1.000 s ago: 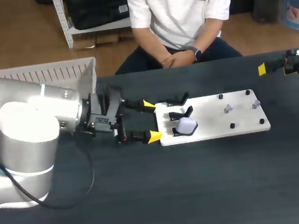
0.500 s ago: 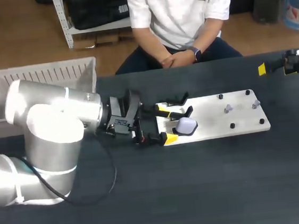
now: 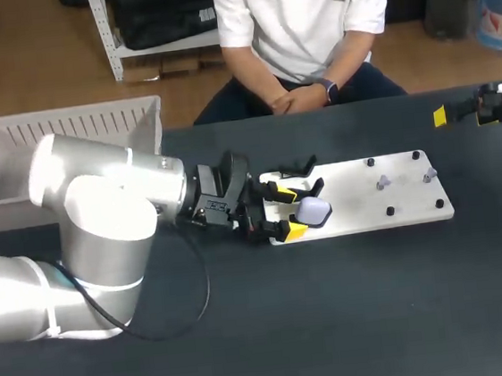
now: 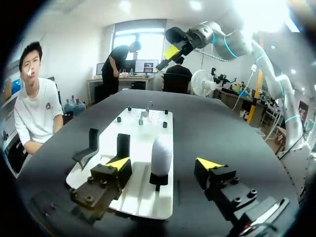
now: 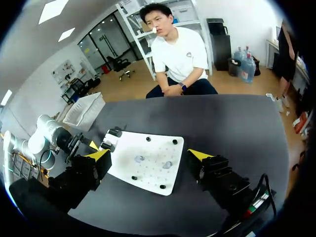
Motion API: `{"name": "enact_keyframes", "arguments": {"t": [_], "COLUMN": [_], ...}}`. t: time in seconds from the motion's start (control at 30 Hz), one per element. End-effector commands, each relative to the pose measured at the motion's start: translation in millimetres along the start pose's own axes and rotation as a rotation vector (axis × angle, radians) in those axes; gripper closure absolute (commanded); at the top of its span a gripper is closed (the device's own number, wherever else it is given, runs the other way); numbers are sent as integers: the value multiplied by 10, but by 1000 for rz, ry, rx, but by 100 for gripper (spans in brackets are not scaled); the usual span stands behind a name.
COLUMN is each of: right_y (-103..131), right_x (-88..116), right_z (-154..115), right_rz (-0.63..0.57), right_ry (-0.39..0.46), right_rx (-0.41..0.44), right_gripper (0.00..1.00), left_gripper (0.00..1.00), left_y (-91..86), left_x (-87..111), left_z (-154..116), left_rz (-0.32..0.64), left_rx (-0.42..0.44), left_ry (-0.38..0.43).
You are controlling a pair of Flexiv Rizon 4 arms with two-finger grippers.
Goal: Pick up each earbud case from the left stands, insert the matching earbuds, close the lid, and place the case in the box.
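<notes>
Earbud case [image 4: 161, 155], one, smooth and rounded, stands between spread fingers of the left gripper [image 4: 164, 164]. The right gripper [image 5: 149, 154] is spread too.

Left arm [image 3: 109, 203] low, elbow bent; left gripper [image 3: 285, 208] fingers spread wide. Right gripper [image 5: 148, 155] raised at far right, fingers apart.

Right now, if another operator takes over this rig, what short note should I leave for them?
Left gripper: jaws open, one each side of the earbud case, not touching it.
Right gripper: jaws open, empty, near the right edge of the table.
Case on its stand on the white board; earbuds further along the board; box at far left.
Done: none visible.
To do: grasp case, insert earbuds, close lid, box it.
</notes>
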State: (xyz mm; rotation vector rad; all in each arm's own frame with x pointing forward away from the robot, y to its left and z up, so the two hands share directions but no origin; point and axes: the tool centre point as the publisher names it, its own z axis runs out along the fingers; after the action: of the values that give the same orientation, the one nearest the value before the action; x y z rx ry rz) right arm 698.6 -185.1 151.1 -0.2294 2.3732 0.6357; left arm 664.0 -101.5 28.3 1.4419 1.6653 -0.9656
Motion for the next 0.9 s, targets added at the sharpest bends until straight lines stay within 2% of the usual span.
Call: {"name": "enact_keyframes", "arguments": {"t": [0.03,0.73,0.83,0.9], "right_y": [-11,-11,-11,-11], "right_x": [-3,-3,-3,-3], "right_z": [7,7,7,7], "right_rz": [-1,-1,-1,-1], "right_ry": [1,1,1,1], "right_rx": [-4,-4,-4,-4], "right_gripper": [0,0,0,0], "left_gripper": [23,31,33,40], "left_y": [54,47,50,53], "left_x": [-14,-32,-19,-16], "left_z": [57,338,344,343], "left_rz": [-6,-16,-21,-23], "left_rx": [9,69,73,74], "left_ry": [7,2,3,3]}}
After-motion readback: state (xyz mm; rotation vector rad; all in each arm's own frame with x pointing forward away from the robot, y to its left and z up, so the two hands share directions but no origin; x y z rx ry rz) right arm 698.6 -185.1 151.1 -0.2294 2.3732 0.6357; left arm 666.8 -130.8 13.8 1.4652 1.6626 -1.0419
